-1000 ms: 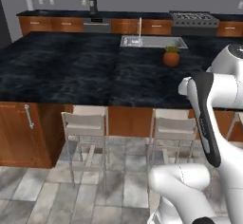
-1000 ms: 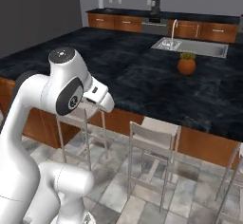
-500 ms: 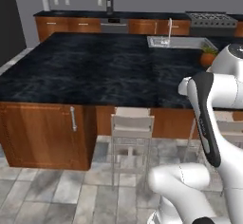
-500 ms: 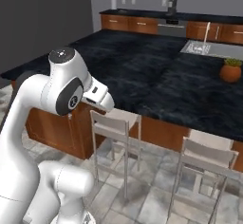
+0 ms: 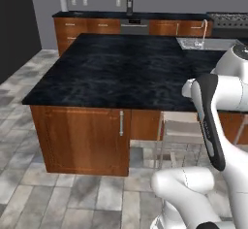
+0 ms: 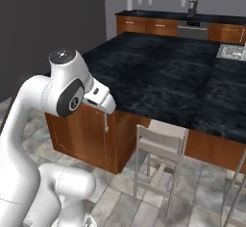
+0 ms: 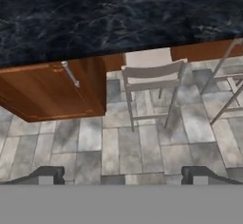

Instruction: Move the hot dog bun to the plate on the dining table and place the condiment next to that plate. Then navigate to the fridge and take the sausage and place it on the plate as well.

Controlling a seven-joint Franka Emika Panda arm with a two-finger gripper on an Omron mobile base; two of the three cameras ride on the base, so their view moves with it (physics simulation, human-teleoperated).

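At the left we see the dining table (image 5: pixel 111 68), its black marbled top bare near us, wood base below. A pale chair (image 7: pixel 152 76) stands at its edge. Our gripper (image 7: pixel 122 174) hangs over the tiled floor (image 7: pixel 118 142), fingers spread wide, holding nothing.

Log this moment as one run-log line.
phase: base driving past the dining table | hand: open, empty, aimed at floor near stool | island top in view: bare | task items: none sighted
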